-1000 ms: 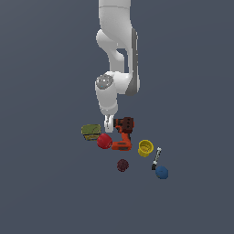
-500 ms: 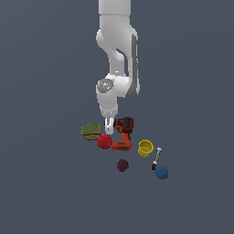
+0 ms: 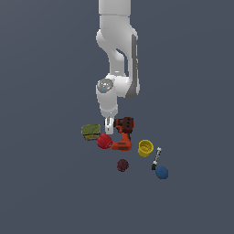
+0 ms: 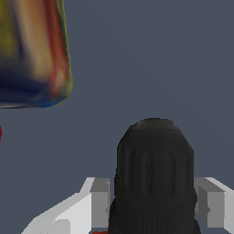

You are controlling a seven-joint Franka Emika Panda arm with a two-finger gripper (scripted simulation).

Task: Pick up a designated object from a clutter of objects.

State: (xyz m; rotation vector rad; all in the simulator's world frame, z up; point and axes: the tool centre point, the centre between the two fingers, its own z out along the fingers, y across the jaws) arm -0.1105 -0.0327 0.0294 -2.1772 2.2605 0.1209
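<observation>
White fingers of the end effector stand spread on either side of the drill's black nose; contact with it cannot be made out. The drill lies among the clutter, between the red ball and the yellow cup, whose inside is too small to read. A blurred green box is cut off at the wrist view's edge.

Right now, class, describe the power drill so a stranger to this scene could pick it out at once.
Follow the white arm down to its gripper; the power drill lies right there, between the red ball and the yellow cup. It is the largest item, orange-red with a black nose.
</observation>
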